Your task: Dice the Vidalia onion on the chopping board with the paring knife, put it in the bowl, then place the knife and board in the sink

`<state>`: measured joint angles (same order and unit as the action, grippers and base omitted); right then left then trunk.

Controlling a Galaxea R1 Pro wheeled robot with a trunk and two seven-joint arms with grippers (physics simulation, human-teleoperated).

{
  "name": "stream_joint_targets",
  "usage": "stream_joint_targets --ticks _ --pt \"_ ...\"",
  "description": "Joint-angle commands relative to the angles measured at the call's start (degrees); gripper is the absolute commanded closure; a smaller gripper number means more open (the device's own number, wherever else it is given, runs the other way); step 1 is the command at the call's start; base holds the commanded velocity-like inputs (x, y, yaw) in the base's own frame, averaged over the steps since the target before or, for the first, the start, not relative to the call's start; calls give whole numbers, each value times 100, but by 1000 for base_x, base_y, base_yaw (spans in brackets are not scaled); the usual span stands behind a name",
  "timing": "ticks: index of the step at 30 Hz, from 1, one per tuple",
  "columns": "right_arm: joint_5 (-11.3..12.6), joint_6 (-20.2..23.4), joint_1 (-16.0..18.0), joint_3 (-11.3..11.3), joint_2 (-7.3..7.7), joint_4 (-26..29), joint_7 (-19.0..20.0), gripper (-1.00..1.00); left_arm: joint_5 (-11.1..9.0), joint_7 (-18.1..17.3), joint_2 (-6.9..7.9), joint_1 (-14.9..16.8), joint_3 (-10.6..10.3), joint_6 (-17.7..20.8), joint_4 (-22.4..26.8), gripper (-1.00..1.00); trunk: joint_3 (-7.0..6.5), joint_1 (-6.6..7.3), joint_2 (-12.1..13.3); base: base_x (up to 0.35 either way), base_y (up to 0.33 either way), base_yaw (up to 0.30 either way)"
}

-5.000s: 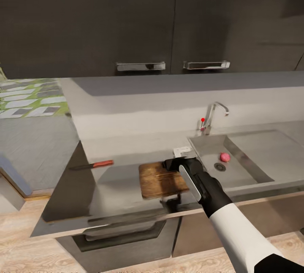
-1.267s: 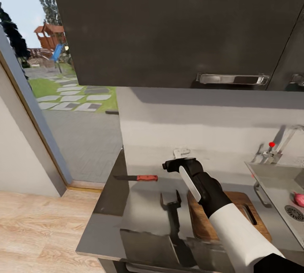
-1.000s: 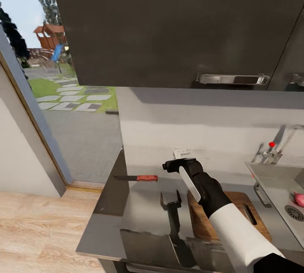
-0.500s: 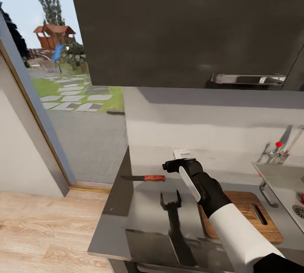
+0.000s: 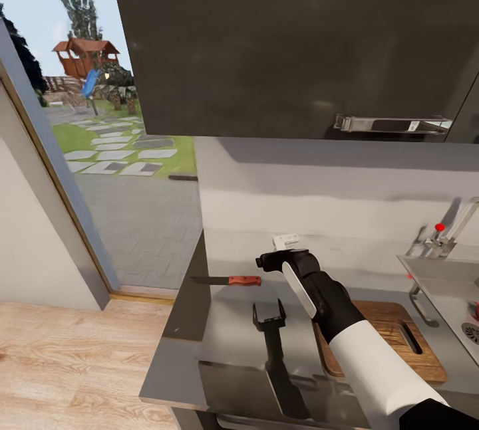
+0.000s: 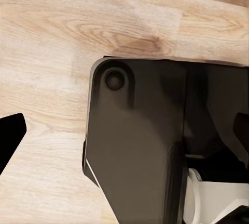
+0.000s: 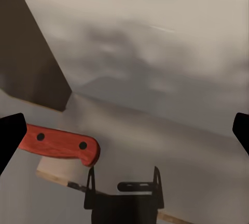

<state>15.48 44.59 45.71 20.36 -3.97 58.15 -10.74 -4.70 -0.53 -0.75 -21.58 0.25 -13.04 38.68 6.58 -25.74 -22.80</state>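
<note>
Wood floor: pale planks lie nearest, under the robot's dark base (image 6: pixel 135 146) in the left wrist view; the left gripper's finger tips sit at opposite edges of that view, spread wide with nothing between them.
Countertop (image 5: pixel 233 323): glossy dark grey, mirroring the right arm; the landmark for everything below.
Right gripper (image 5: pixel 287 241): raised over the countertop's middle, between knife and board; its tips sit at opposite edges of the right wrist view, fingers apart and empty.
Chopping board (image 5: pixel 392 343): brown wood, flat on the countertop towards the sink side, partly hidden by the right forearm, slot handle facing the sink.
Knife (image 5: pixel 229 280): flat on the countertop near its window end, well apart from the board; the red handle (image 7: pixel 59 145) points towards the gripper, the dark blade away.
Sink (image 5: pixel 442 270): at the countertop's far right end, cut by the frame; tap and red knob rise behind it. I cannot make out the onion with certainty; only a sliver of red shows at the frame edge beside the drain.
Bowl: not seen on this stretch of countertop.
What changed: five seconds ago the head camera faced the sink and onion; the whole picture has since swung towards the window end, and in the last half second barely shifted. The things themselves have not moved.
Meaning for the task: nothing is picked up yet. With the onion not yet on the board, I judge the knife is being approached first.
</note>
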Motion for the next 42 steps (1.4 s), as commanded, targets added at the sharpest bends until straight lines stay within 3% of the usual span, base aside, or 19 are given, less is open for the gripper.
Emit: stream_joint_targets --ticks 1,11,19,21,22,23,27,35,42 --pt "60 9 7 12 1 3 -52 -100 -49 -7 -3 -3 2 -6 8 -100 11 -4 -12 0 0 0" --pt "57 -452 7 5 -49 -76 -48 -100 -49 -5 -4 -2 2 -6 -87 -100 11 -4 -12 0 0 0" --pt "40 -813 26 -5 -94 -605 -93 -100 -49 0 -4 -4 2 -6 -371 -100 11 -4 -12 0 0 0" --pt "36 -867 150 -5 -115 -841 -153 -100 -49 0 -10 -4 2 -6 -407 -100 11 -4 -12 0 0 0" --pt "50 -947 535 -5 -179 -1583 -193 -100 -49 0 -18 -4 2 -6 -424 -100 11 -4 -12 0 0 0" --pt "60 -1054 736 -5 -196 -1972 -199 -100 -49 0 -19 -4 2 -6 -427 -100 11 -4 -12 0 0 0" --pt "82 -1671 1376 -5 -255 -3027 -208 -100 -49 0 -21 -4 2 -6 -438 -100 11 -4 -12 0 0 0" --pt "100 -1858 1542 -5 -399 -3288 -206 -100 -49 0 -24 -4 2 -13 -433 -100 11 -4 -12 0 0 0" --pt "109 -1874 1546 -8 -411 -3273 -199 -100 -49 0 -30 -4 2 -7 -439 -100 11 -4 -12 63 48 0"
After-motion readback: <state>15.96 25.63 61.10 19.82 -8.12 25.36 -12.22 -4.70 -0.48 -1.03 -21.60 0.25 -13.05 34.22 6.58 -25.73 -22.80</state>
